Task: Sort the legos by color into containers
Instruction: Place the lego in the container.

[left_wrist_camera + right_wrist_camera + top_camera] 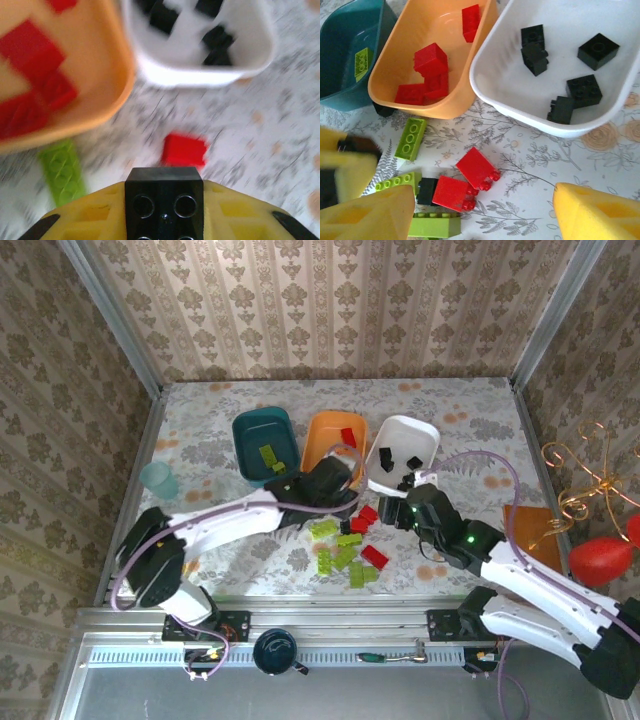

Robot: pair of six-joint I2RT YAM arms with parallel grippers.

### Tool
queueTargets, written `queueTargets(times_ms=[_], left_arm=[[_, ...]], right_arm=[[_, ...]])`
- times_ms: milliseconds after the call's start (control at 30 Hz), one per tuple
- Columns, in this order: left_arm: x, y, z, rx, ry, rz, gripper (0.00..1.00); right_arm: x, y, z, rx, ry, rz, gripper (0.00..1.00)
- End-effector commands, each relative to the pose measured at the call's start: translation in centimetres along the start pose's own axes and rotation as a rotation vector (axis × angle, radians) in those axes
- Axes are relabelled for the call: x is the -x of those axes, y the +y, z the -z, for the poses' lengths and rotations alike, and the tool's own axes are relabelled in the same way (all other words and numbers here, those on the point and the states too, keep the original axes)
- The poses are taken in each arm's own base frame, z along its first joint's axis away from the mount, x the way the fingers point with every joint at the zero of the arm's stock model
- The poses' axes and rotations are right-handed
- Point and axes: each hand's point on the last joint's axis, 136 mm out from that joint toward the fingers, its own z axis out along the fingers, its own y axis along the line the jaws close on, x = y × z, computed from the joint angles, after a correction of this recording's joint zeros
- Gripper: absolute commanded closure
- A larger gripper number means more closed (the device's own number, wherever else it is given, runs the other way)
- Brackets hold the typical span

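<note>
Floral-print bench (pixel 200 440), damask-papered walls (pixel 330 310). Glossy rounded tubs (pixel 312 430) hold studded bricks (pixel 431 57). Left fingers (pixel 235 215) pinch a square black brick (pixel 164 200); right fingers (pixel 592 215) stand spread.

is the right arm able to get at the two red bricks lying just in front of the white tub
Probably yes: the right gripper hangs open just above the red bricks, and nothing covers them. A small black brick sits against one, so a clean pinch there may be tight.

Smooth glossy plastic tubs (pixel 492 75) (bricks (pixel 475 167) too); matt floral table cover (pixel 530 165).
</note>
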Motion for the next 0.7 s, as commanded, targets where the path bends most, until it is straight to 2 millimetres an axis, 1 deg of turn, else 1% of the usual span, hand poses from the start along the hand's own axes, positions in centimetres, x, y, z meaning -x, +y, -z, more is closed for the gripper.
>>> queueTargets(times_ms=[0, 100, 200, 333, 433, 500, 567, 667], left_arm=[[4.0, -2.3, -2.2, -0.095, -0.037, -0.045, 0.67], [7.0, -3.3, -4.8, -0.136, -0.051, -0.034, 0.67], [9.2, -3.9, -7.4, -0.163, -0.060, -0.024, 0.67], [10.6, -4.7, -10.7, -0.196, -0.047, 0.005, 0.66], [11.4, -5.0, -12.4, -0.231, -0.041, 0.045, 0.61], [11.8, -4.9, -13.1, -0.255, -0.041, 0.082, 0.53], [12.3, -5.0, -13.2, -0.288, -0.052, 0.117, 0.45], [13.3, -4.9, -12.0, -0.320, -0.084, 0.147, 0.35]], right_arm=[[-0.4, -2.0, 0.8, -0.069, -0.010, -0.022, 0.25], [-0.8, -2.5, 1.3, -0.079, -0.003, -0.023, 0.25], [-1.2, -2.8, 1.5, -0.078, 0.002, -0.030, 0.25], [-1.5, -2.8, 1.6, -0.069, 0.009, -0.038, 0.25], [-1.7, -2.8, 1.6, -0.063, 0.018, -0.038, 0.25], [-1.8, -2.7, 1.5, -0.060, 0.022, -0.036, 0.25], [-2.1, -2.7, 1.4, -0.053, 0.030, -0.033, 0.25], [-2.6, -2.4, 1.1, -0.033, 0.047, -0.026, 0.25]])
